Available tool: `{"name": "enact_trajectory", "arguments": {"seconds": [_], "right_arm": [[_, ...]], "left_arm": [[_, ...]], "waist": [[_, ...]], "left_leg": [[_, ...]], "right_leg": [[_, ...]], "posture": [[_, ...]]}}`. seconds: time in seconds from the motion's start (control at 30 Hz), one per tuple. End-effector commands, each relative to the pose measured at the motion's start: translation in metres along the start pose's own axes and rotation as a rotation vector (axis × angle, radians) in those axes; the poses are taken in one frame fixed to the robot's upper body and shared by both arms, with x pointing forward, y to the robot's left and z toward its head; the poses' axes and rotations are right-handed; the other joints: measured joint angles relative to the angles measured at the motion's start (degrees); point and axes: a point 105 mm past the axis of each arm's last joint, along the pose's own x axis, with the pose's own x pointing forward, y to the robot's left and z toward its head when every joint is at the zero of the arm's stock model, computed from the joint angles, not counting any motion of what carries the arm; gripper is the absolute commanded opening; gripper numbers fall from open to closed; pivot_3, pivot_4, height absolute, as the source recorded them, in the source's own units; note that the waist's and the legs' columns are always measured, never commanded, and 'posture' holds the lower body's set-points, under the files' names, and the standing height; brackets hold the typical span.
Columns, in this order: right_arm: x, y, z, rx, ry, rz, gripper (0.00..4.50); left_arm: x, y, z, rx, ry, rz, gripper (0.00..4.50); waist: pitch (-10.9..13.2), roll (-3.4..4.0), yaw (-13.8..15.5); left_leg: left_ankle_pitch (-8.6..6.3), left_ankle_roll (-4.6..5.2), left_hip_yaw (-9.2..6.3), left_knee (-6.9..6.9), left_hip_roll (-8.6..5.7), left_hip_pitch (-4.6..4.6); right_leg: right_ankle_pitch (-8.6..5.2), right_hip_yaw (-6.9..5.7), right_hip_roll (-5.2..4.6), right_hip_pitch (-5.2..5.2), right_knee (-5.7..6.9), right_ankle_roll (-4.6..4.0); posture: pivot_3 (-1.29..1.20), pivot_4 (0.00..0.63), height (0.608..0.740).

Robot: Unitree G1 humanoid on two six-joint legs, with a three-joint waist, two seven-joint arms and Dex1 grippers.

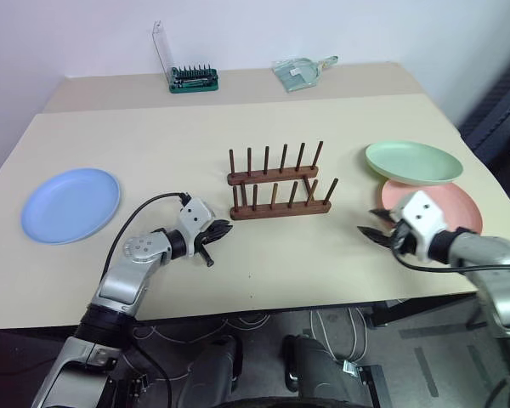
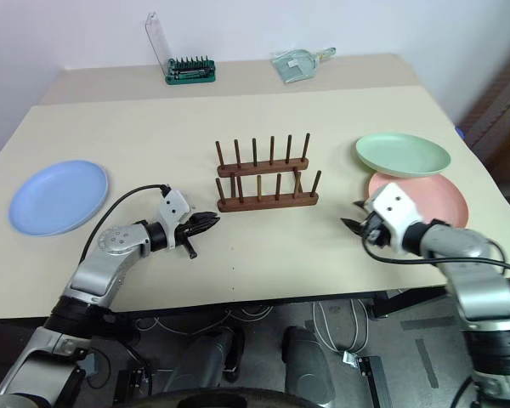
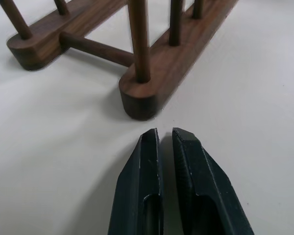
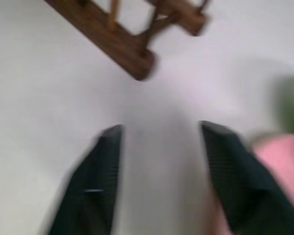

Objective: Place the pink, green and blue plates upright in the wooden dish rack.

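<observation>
The wooden dish rack (image 1: 279, 184) stands near the middle of the table (image 1: 238, 280) with every slot between its pegs bare, and it serves as the landmark here.

Well to the left of the rack, the blue plate (image 1: 70, 204) lies flat near the table's left edge, untouched. Closer in, just off the rack's left end, the left gripper (image 1: 218, 231) hovers low over the tabletop; its two black fingers (image 3: 139, 196) are pressed almost together with only a slit between them, holding nothing. It points at the end of the near rail, probably to steady the light rack when a plate is pushed in, though that is a guess.

To the right of the rack, the right gripper (image 1: 376, 233) stands off the rack's right end with its jaws spread wide and nothing between them. Its right finger sits at the rim of the pink plate (image 1: 455, 202), which suggests it is lining up to pinch that rim. Whether it touches the plate cannot be told.

Farther right and slightly behind, the green plate (image 1: 412, 161) rests overlapping the pink plate's far edge. All three plates still lie flat, so no placing is done yet.
</observation>
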Motion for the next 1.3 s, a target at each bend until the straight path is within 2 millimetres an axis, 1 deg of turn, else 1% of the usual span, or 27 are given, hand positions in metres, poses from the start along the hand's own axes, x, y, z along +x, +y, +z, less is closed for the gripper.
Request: {"name": "enact_trajectory", "arguments": {"seconds": [0.03, 0.07, 0.13, 0.27, 0.33, 0.4, 0.5, 0.53, 0.6, 0.67, 0.7, 0.87, 0.9, 1.0, 1.1, 1.17, 1.23, 1.3], "right_arm": [[-0.013, -0.010, 0.001, -0.031, 0.039, -0.045, 3.82], [-0.015, -0.012, -0.003, -0.027, 0.058, -0.050, 3.82], [-0.016, -0.016, -0.020, -0.021, 0.126, -0.081, 3.82], [-0.007, -0.025, -0.048, 0.035, 0.201, -0.167, 3.82], [-0.003, -0.026, -0.056, 0.048, 0.229, -0.185, 3.82], [-0.001, -0.023, -0.061, 0.051, 0.246, -0.179, 3.82], [-0.002, -0.023, -0.066, 0.055, 0.267, -0.189, 3.01], [-0.002, -0.024, -0.066, 0.056, 0.268, -0.190, 2.60], [-0.004, -0.023, -0.064, 0.056, 0.262, -0.186, 1.49], [-0.006, -0.023, -0.062, 0.054, 0.257, -0.181, 0.56], [-0.008, -0.022, -0.061, 0.053, 0.254, -0.177, 0.02], [-0.015, -0.017, -0.051, 0.040, 0.232, -0.134, 0.02], [-0.018, -0.013, -0.047, 0.025, 0.223, -0.100, 0.02], [-0.033, 0.005, -0.026, -0.009, 0.160, 0.039, 0.02], [-0.050, 0.032, 0.000, 0.020, 0.074, 0.206, 0.02], [-0.058, 0.046, 0.017, 0.040, 0.013, 0.284, 0.02], [-0.064, 0.052, 0.031, 0.040, -0.028, 0.317, 0.02], [-0.068, 0.052, 0.043, 0.030, -0.072, 0.324, 0.02]], "left_arm": [[-0.006, -0.016, 0.001, -0.006, -0.006, -0.091, 0.45], [-0.007, -0.022, 0.003, -0.006, -0.018, -0.129, 0.45], [-0.009, -0.040, 0.011, 0.009, -0.048, -0.233, 0.45], [-0.004, -0.065, 0.034, 0.033, -0.134, -0.357, 0.45], [-0.001, -0.072, 0.040, 0.046, -0.147, -0.387, 0.45], [0.001, -0.075, 0.039, 0.046, -0.145, -0.391, 0.45], [0.004, -0.075, 0.033, 0.034, -0.139, -0.385, 0.45], [0.004, -0.074, 0.031, 0.030, -0.138, -0.383, 0.45], [0.003, -0.073, 0.026, 0.020, -0.133, -0.377, 0.45], [0.003, -0.072, 0.021, 0.018, -0.129, -0.376, 0.45], [0.003, -0.072, 0.019, 0.017, -0.128, -0.377, 0.45], [0.005, -0.073, 0.014, 0.020, -0.131, -0.382, 0.45], [0.006, -0.073, 0.013, 0.021, -0.133, -0.382, 0.45], [0.008, -0.073, 0.010, 0.022, -0.133, -0.383, 0.45], [0.009, -0.072, 0.009, 0.026, -0.134, -0.383, 0.45], [0.009, -0.072, 0.010, 0.029, -0.135, -0.381, 0.45], [0.009, -0.071, 0.011, 0.031, -0.135, -0.376, 0.45], [0.009, -0.069, 0.011, 0.030, -0.135, -0.372, 0.45]], "waist": [[0.00, 0.00, 0.23], [0.00, 0.00, 0.37], [0.02, -0.01, 0.49], [0.04, -0.05, 0.63], [0.05, -0.05, 0.56], [0.04, -0.04, 0.48], [0.04, -0.04, 0.46], [0.04, -0.04, 0.51], [0.04, -0.05, 0.56], [0.04, -0.05, 0.64], [0.04, -0.05, 0.59], [0.05, -0.06, 0.57], [0.05, -0.05, 0.57], [0.05, -0.04, 0.62], [0.06, -0.04, 0.60], [0.06, -0.05, 0.40], [0.06, -0.05, 0.36], [0.06, -0.05, 0.49]], "left_leg": [[0.00, -0.01, 0.01, 0.00, 0.00, 0.00], [0.00, -0.01, 0.02, -0.01, 0.00, -0.02], [-0.01, 0.00, 0.04, -0.01, -0.01, -0.08], [-0.02, 0.02, 0.09, 0.02, -0.04, -0.16], [-0.02, 0.02, 0.10, 0.03, -0.04, -0.17], [-0.01, 0.03, 0.10, 0.01, -0.03, -0.16], [0.06, 0.15, 0.10, 0.01, -0.01, -0.13], [0.06, 0.15, 0.10, 0.01, -0.01, -0.13], [0.06, 0.15, 0.11, 0.03, -0.02, -0.13], [0.06, 0.15, 0.11, 0.04, -0.03, -0.14], [0.06, 0.15, 0.11, 0.04, -0.03, -0.14], [0.05, 0.15, 0.11, 0.03, -0.01, -0.14], [0.05, 0.15, 0.11, 0.03, -0.01, -0.14], [0.05, 0.15, 0.10, 0.01, -0.01, -0.15], [0.04, 0.15, 0.09, 0.00, -0.01, -0.15], [0.03, 0.13, 0.09, 0.00, 0.02, -0.15], [-0.03, 0.04, 0.10, 0.02, 0.03, -0.14], [-0.04, 0.03, 0.10, 0.03, 0.04, -0.14]], "right_leg": [[0.00, 0.00, -0.01, 0.00, -0.01, -0.01], [-0.01, 0.00, -0.02, 0.00, -0.04, -0.01], [0.00, 0.00, -0.06, -0.02, -0.11, -0.01], [0.01, 0.00, -0.12, -0.04, -0.18, -0.02], [0.01, -0.01, -0.13, -0.04, -0.18, -0.02], [0.00, -0.02, -0.12, -0.05, -0.17, -0.02], [0.00, -0.03, -0.08, -0.05, -0.14, -0.02], [0.00, -0.03, -0.08, -0.05, -0.13, -0.02], [0.00, -0.03, -0.09, -0.04, -0.13, -0.02], [0.00, -0.03, -0.09, -0.03, -0.14, -0.01], [0.00, -0.03, -0.10, -0.03, -0.14, -0.01], [0.00, -0.03, -0.10, -0.04, -0.14, -0.01], [0.00, -0.03, -0.10, -0.03, -0.14, -0.01], [-0.02, -0.04, -0.10, -0.04, -0.14, 0.01], [-0.02, -0.05, -0.10, -0.05, -0.14, 0.02], [-0.03, -0.04, -0.09, -0.04, -0.14, 0.03], [-0.02, -0.04, -0.10, -0.04, -0.13, 0.03], [-0.03, -0.04, -0.10, -0.04, -0.14, 0.03]], "posture": [[0.00, 0.150, 0.740], [0.00, 0.150, 0.740], [0.00, 0.150, 0.740], [0.00, 0.150, 0.740], [0.00, 0.150, 0.740], [0.00, 0.150, 0.740], [0.00, 0.150, 0.740], [0.00, 0.150, 0.740], [0.00, 0.150, 0.740], [0.00, 0.150, 0.740], [0.00, 0.150, 0.740], [0.00, 0.150, 0.740], [0.00, 0.150, 0.740], [0.00, 0.150, 0.740], [0.00, 0.150, 0.740], [0.00, 0.150, 0.740], [0.00, 0.150, 0.740], [0.00, 0.150, 0.740]]}}
